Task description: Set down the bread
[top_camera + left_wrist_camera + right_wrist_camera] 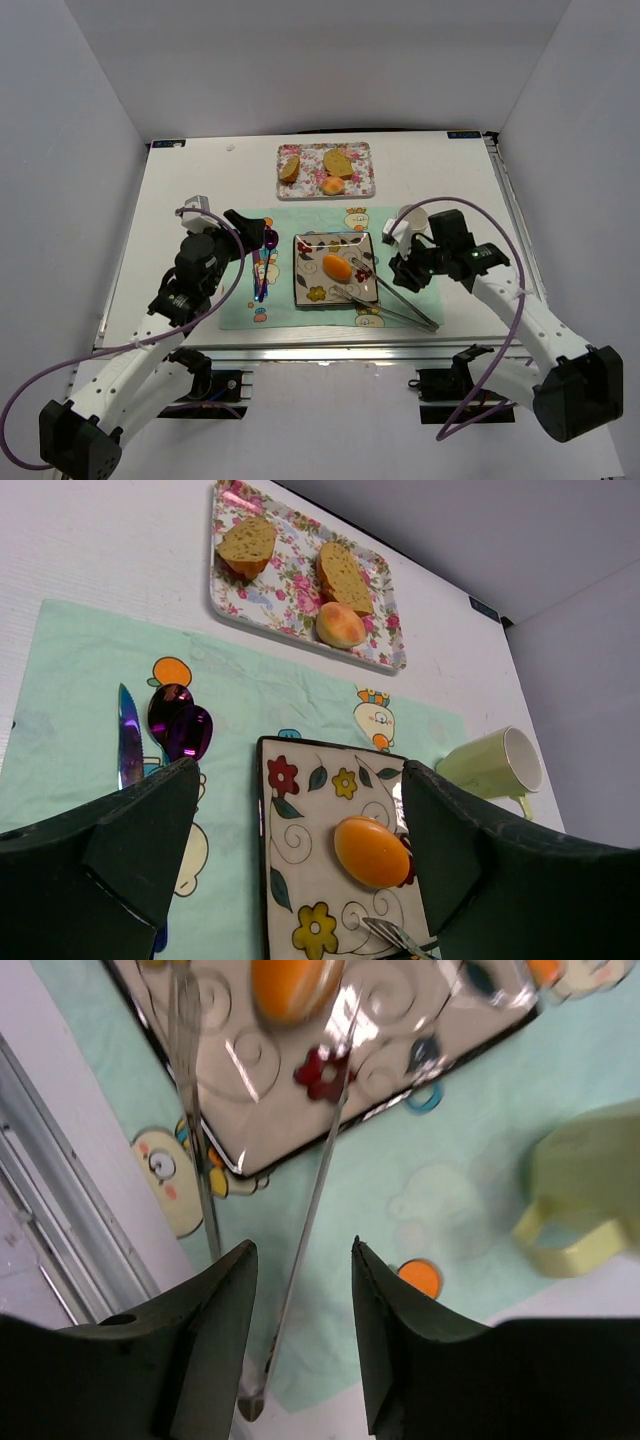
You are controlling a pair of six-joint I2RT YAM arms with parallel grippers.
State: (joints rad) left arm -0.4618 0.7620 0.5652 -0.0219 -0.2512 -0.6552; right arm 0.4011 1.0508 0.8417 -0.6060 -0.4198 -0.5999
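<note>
The bread (336, 267) is a small smooth orange-golden oval lying on the square flowered plate (305, 291) in the middle of the green placemat. It also shows in the left wrist view (372, 851) and at the top of the right wrist view (295, 985). My left gripper (247, 232) is open and empty, left of the plate; in its own view (300, 770) the plate (290, 880) and bread lie between its fingers, farther ahead. My right gripper (404, 266) is open and empty, right of the plate (300, 1250).
Metal tongs (395, 295) lie from the plate to the mat's near right corner; one arm (320, 1190) runs under my right fingers. A pale green cup (490, 765) stands right of the plate. A purple knife (130, 740) and spoon (180, 720) lie left. A floral tray (283, 190) behind holds two bread slices and a pale-orange ball (333, 185).
</note>
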